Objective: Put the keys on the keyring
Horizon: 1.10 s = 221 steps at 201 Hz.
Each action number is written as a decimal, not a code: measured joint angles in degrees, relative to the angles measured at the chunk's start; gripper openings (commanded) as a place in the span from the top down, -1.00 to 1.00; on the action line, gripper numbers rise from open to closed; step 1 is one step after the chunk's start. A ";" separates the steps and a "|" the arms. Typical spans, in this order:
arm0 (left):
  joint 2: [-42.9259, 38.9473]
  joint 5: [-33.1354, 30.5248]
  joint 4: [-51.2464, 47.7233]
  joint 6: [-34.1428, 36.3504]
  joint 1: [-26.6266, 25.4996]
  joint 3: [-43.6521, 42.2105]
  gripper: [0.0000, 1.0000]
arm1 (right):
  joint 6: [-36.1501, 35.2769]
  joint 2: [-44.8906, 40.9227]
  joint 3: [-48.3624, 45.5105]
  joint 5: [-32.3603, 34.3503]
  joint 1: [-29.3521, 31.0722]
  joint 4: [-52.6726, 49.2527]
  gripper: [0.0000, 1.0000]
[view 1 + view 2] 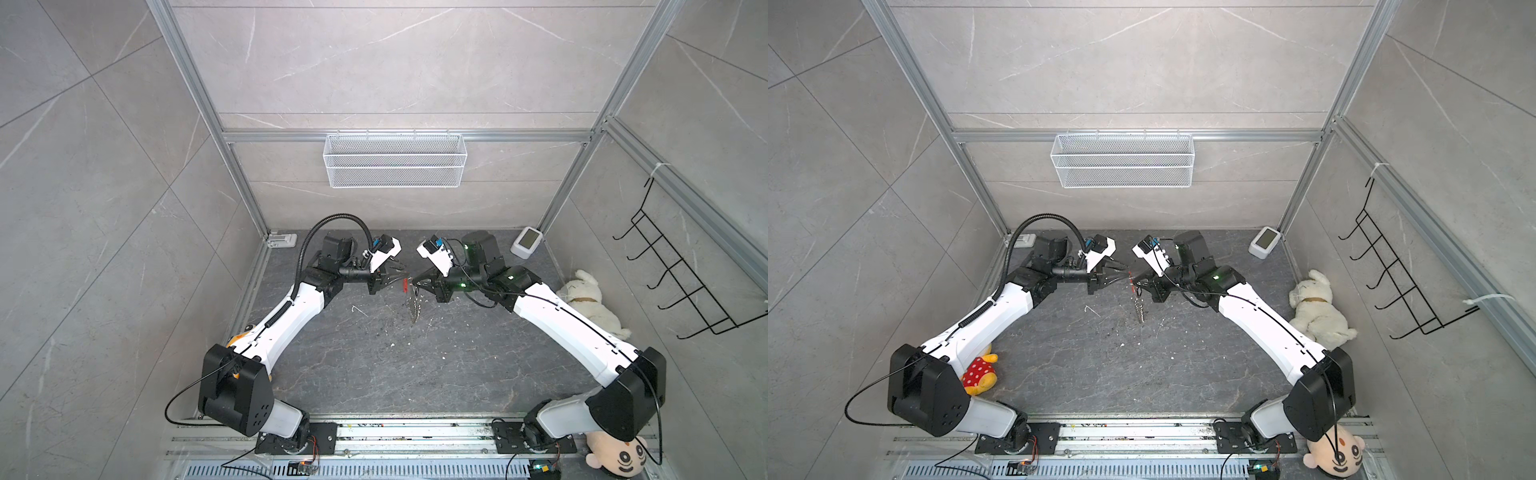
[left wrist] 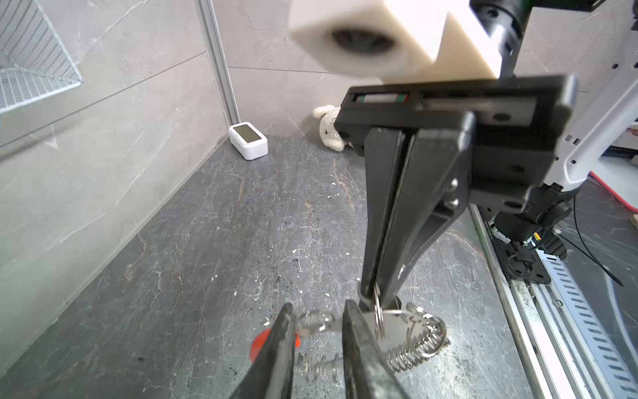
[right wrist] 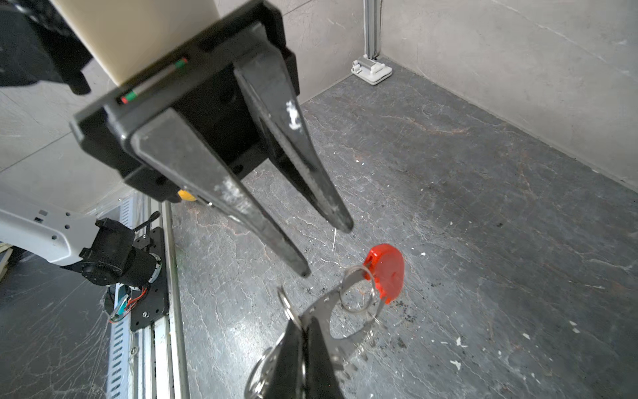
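The right end effector [image 2: 376,293] is clamped tight on a silver ring of the keyring [image 1: 414,305]. The keyring hangs at the middle of both top views, its bunch of silver pieces dangling toward the dark surface [image 1: 374,374]; whether it touches I cannot tell. The left end effector [image 3: 326,250] stands partly open with nothing in it, its tips just beside the red tag [image 3: 388,271], right of centre in the right wrist view.
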 measured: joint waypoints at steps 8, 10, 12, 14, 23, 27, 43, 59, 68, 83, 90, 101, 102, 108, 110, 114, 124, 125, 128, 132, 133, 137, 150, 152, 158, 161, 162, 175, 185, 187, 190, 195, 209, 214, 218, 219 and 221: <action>0.15 0.20 -0.92 0.52 0.00 0.31 0.47 | -0.35 0.07 0.24 0.61 0.20 -0.61 1.00; 0.20 0.28 -1.01 0.59 0.00 0.35 0.47 | -0.42 0.09 0.31 0.74 0.24 -0.70 1.00; 0.24 0.39 -1.22 0.76 -0.02 0.37 0.47 | -0.46 0.11 0.35 0.85 0.26 -0.83 1.00; 0.33 0.52 -1.42 0.85 -0.02 0.44 0.47 | -0.61 0.15 0.42 1.01 0.28 -0.90 1.00; 0.66 1.03 -2.40 1.29 -0.04 0.57 0.44 | -0.90 0.31 0.66 1.55 0.37 -1.36 1.00; 0.76 1.11 -2.80 1.40 -0.04 0.57 0.41 | -1.09 0.37 0.76 1.77 0.37 -1.55 1.00; 1.22 1.18 -4.04 1.84 -0.04 0.57 0.31 | -1.46 0.74 1.07 2.49 0.37 -2.14 1.00; 1.38 1.16 -5.14 2.36 0.07 0.57 0.27 | -1.62 0.85 1.09 3.10 0.52 -2.80 1.00; 1.38 1.22 -5.75 2.73 0.09 0.57 0.27 | -1.70 0.94 1.14 3.52 0.57 -3.21 1.00; 1.38 1.44 -6.78 3.06 -0.04 0.57 0.27 | -1.73 1.33 1.44 3.93 0.57 -3.26 1.00; 1.38 1.53 -7.13 3.08 -0.13 0.57 0.27 | -1.73 1.55 1.64 4.07 0.57 -3.28 1.00; 1.38 2.08 -7.28 3.08 -0.15 0.57 0.27 | -1.73 1.86 1.88 4.24 0.57 -3.26 1.00; 1.38 2.12 -7.28 3.08 -0.15 0.57 0.27 | -1.73 1.88 1.90 4.26 0.57 -3.26 1.00; 1.38 2.54 -7.32 3.08 -0.20 0.57 0.26 | -1.73 1.99 1.99 4.42 0.59 -3.26 1.00; 1.38 2.58 -7.34 3.08 -0.22 0.57 0.27 | -1.73 2.05 2.01 4.44 0.59 -3.28 1.00; 1.38 2.75 -7.34 3.08 -0.22 0.57 0.27 | -1.73 2.10 2.08 4.57 0.61 -3.26 1.00; 1.44 2.99 -7.37 3.08 -0.26 0.59 0.27 | -1.73 2.21 2.16 4.61 0.70 -3.23 1.00; 1.46 2.99 -7.37 3.08 -0.26 0.59 0.27 | -1.73 2.23 2.16 4.63 0.70 -3.23 1.00; 1.49 3.04 -7.37 3.08 -0.26 0.59 0.27 | -1.73 2.25 2.16 4.63 0.74 -3.26 1.00; 1.57 3.13 -7.37 3.08 -0.28 0.61 0.28 | -1.73 2.25 2.16 4.68 0.81 -3.28 1.00; 1.57 3.15 -7.37 3.08 -0.28 0.61 0.29 | -1.73 2.27 2.16 4.70 0.81 -3.28 1.00; 1.66 3.32 -7.39 3.06 -0.35 0.66 0.31 | -1.70 2.27 2.16 4.76 0.90 -3.26 1.00; 2.23 3.80 -7.80 3.06 -0.55 1.03 0.35 | -1.70 2.34 2.16 4.76 1.14 -3.26 1.00; 2.34 3.87 -7.89 3.06 -0.57 1.11 0.36 | -1.73 2.36 2.16 4.76 1.18 -3.26 1.00; 2.71 3.98 -8.17 3.06 -0.66 1.49 0.38 | -1.73 2.38 2.16 4.76 1.29 -3.26 1.00; 2.93 4.00 -8.24 3.02 -0.68 1.62 0.39 | -1.73 2.43 2.16 4.76 1.36 -3.26 1.00; 2.97 4.00 -8.26 3.04 -0.70 1.66 0.40 | -1.73 2.43 2.19 4.76 1.38 -3.28 1.00; 3.72 4.07 -8.55 3.02 -0.92 2.19 0.51 | -1.73 2.58 2.25 4.76 1.55 -3.26 1.00; 4.13 4.26 -8.83 3.10 -0.94 2.45 0.60 | -1.73 2.58 2.25 4.92 1.66 -3.28 1.00; 4.20 4.33 -8.85 3.06 -0.98 2.51 0.62 | -1.73 2.58 2.25 4.96 1.66 -3.28 1.00; 4.31 4.46 -9.05 3.06 -1.03 2.56 0.65 | -1.73 2.58 2.25 5.07 1.66 -3.26 1.00; 4.42 4.48 -9.29 3.02 -1.14 2.67 0.70 | -1.73 2.58 2.25 5.16 1.68 -3.26 1.00; 4.55 4.68 -9.99 3.08 -1.25 2.86 0.81 | -1.73 2.58 2.25 5.49 1.64 -3.28 1.00; 4.57 4.66 -10.21 3.08 -1.27 2.97 0.86 | -1.75 2.58 2.25 5.60 1.64 -3.30 1.00; 4.61 4.66 -10.40 3.08 -1.27 3.10 0.93 | -1.86 2.58 2.27 5.75 1.64 -3.41 1.00; 4.61 4.61 -10.43 3.08 -1.27 3.15 0.94 | -1.86 2.58 2.27 5.79 1.62 -3.45 1.00; 4.63 4.66 -10.49 3.08 -1.27 3.19 0.99 | -1.86 2.58 2.27 5.81 1.62 -3.45 1.00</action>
